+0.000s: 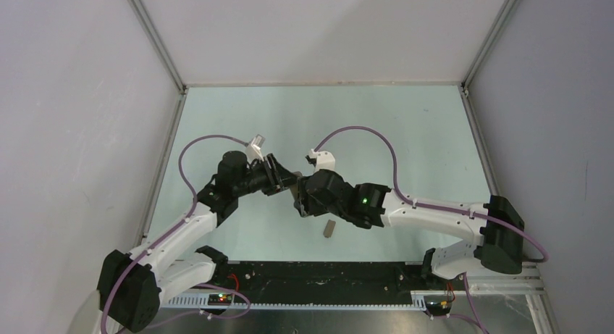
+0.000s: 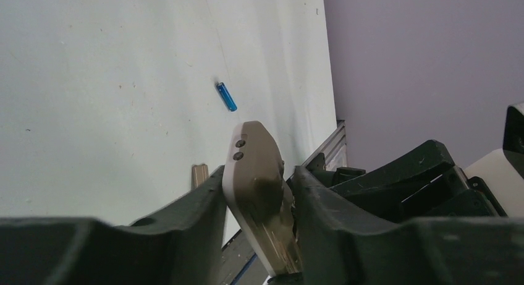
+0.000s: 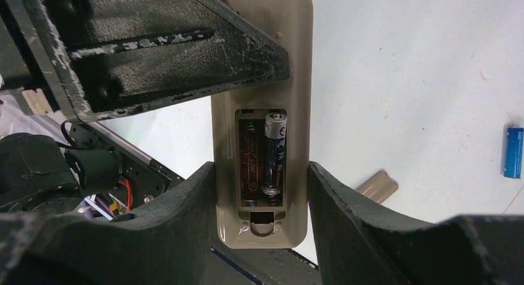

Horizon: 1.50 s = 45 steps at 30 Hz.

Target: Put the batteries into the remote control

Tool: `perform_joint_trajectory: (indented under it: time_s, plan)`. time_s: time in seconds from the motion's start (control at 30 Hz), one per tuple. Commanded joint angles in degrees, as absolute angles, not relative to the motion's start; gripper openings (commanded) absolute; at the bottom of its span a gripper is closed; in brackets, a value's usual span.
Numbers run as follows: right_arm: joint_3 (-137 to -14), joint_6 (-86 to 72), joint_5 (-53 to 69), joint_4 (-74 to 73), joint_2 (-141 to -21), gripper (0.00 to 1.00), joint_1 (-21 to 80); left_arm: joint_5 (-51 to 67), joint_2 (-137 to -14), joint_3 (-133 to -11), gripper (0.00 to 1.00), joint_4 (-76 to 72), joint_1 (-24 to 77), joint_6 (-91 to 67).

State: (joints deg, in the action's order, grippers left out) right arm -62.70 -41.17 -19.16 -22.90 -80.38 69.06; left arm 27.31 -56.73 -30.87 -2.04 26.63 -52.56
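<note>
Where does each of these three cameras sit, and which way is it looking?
Top view: fixed above and behind the robot, looking down on the table; left arm and right arm show, meeting at the remote.
Left wrist: on the left arm, looking along the left gripper at the remote's end; its fingers show.
Right wrist: on the right arm, looking along the right gripper into the open battery slot; its fingers show.
Both wrist views share the remote and the blue battery.
</note>
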Motion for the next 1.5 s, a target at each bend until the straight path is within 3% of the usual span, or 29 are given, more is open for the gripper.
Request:
perform_joint_trajectory:
  time_s: [0.0, 0.3, 0.4, 0.53, 0.67, 0.83, 0.97, 1.07, 1.2, 1.47]
  plan:
    - [-63.12, -42.12, -20.74, -19.92, -80.66, 0.22, 68.32, 27.39, -56.41, -33.23, 0.40, -3.34, 27.07, -52.37]
    - [-63.19, -44.26, -18.38, -21.10, -81.42, 0.24, 67.78, 27.45, -57.27, -33.51, 0.01, -3.34, 27.07, -52.34]
    - [-63.18, -44.16, -18.32, -21.18, -80.65, 0.33, 68.06, 27.89, -57.81, -33.72, 0.00, -3.30, 27.07, -52.22]
    - [-63.11, -43.31, -17.74, -20.94, -78.92, 0.57, 68.07, 27.63, -58.00, -34.01, 0.00, -2.69, 27.07, -51.58]
    - [-63.19, -42.76, -17.21, -21.26, -76.93, 0.67, 68.03, 27.47, -57.87, -34.88, 0.00, -0.76, 27.07, -50.17]
    - [-63.19, -41.92, -17.24, -21.73, -74.73, 0.72, 67.92, 27.51, -57.54, -35.59, 0.00, 1.78, 27.07, -47.90]
    - [-63.18, -41.72, -16.92, -21.92, -73.50, 0.65, 66.99, 29.05, -57.44, -36.11, 0.00, 2.91, 27.06, -46.36]
    - [-63.14, -39.80, -15.87, -21.19, -73.64, 0.47, 66.03, 30.91, -57.48, -36.71, 0.00, 3.70, 27.07, -45.08]
    - [-63.18, -35.19, -14.52, -19.24, -74.42, 0.32, 65.65, 33.11, -57.34, -37.50, 0.00, 5.23, 27.07, -42.71]
    - [-63.19, -30.96, -12.66, -17.56, -75.66, 0.23, 64.83, 36.31, -57.16, -37.77, 0.00, 5.89, 27.07, -40.84]
